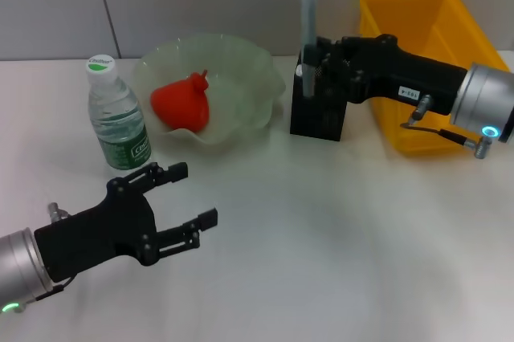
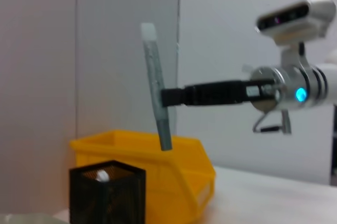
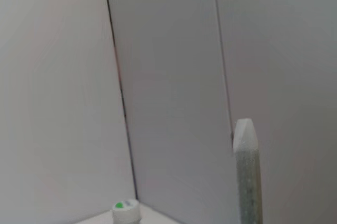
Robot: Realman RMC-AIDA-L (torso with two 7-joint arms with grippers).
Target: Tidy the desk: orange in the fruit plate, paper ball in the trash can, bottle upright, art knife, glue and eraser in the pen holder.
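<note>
My right gripper [image 1: 312, 63] is shut on the art knife [image 1: 308, 13], a long pale grey-green stick held nearly upright, its lower end just above the black mesh pen holder [image 1: 317, 113]. The left wrist view shows the art knife [image 2: 156, 92] tilted over the pen holder [image 2: 108, 195], with a small white thing inside. The red fruit [image 1: 182, 103] lies in the fruit plate [image 1: 249, 69]. The bottle [image 1: 117, 117] stands upright beside it. My left gripper [image 1: 197, 193] hovers open near the table's front left. Paper ball, glue and eraser are out of view.
The yellow trash can [image 1: 426, 25] stands at the back right, close behind my right arm and next to the pen holder. A grey tiled wall runs behind the table. The white tabletop [image 1: 321, 238] stretches across the front.
</note>
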